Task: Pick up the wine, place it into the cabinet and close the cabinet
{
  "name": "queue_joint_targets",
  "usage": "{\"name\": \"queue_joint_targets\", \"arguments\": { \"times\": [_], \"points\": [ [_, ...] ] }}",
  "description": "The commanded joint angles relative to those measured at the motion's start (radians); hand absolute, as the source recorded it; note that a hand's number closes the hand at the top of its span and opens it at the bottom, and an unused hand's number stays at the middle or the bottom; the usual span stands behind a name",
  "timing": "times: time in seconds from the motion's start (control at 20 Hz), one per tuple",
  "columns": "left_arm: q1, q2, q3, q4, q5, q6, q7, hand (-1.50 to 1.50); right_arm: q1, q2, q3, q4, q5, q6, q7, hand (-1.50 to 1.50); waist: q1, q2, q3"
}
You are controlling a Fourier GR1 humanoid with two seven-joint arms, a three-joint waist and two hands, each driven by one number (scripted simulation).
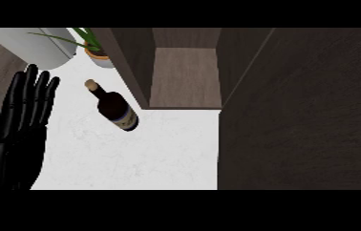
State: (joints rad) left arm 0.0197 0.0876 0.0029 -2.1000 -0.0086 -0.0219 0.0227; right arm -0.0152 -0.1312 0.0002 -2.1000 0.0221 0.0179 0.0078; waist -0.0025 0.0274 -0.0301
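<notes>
A white marbled counter [127, 163] fills the middle. Behind it stand a potted plant [95, 48] and, left of the plant, a pale rounded object [38, 46].

Only a single black hand [26, 115] is seen, built of slender segmented fingers with faint ridged bands and a dark, matte, plain palm below them.

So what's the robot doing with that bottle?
Nothing yet. The wine bottle stands on the white counter, and no hand touches it. The robot's left hand rests open at the left edge, fingers up. The cabinet beside the bottle is open, with a bare shelf inside. A potted plant sits behind. The right hand isn't in view.
</notes>
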Motion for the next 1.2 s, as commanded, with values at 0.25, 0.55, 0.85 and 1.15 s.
{"name": "queue_joint_targets", "arguments": {
  "times": [0.25,0.55,0.85,1.15],
  "points": [
    [-0.25,-0.04,-0.128,0.113,-0.118,0.022,-0.032,-1.5,0.18,0.085,0.143,-0.152,0.078,-0.032,0.003,-1.5,-0.028,-0.029,0.03],
    [-0.215,-0.087,-0.227,0.066,0.163,0.124,0.155,-1.5,0.217,0.025,0.204,-0.287,-0.14,0.108,0.186,-1.5,-0.012,-0.031,0.03],
    [-0.291,-0.087,-0.339,-0.012,0.099,0.271,0.268,-1.5,0.061,0.021,0.166,-0.323,-0.162,0.048,0.371,-1.5,0.004,-0.028,0.03],
    [-0.364,-0.088,-0.456,-0.021,0.028,0.414,0.327,-1.5,0.137,0.032,0.209,-0.441,-0.152,0.041,0.43,-1.5,-0.002,-0.029,0.03]
  ]
}}
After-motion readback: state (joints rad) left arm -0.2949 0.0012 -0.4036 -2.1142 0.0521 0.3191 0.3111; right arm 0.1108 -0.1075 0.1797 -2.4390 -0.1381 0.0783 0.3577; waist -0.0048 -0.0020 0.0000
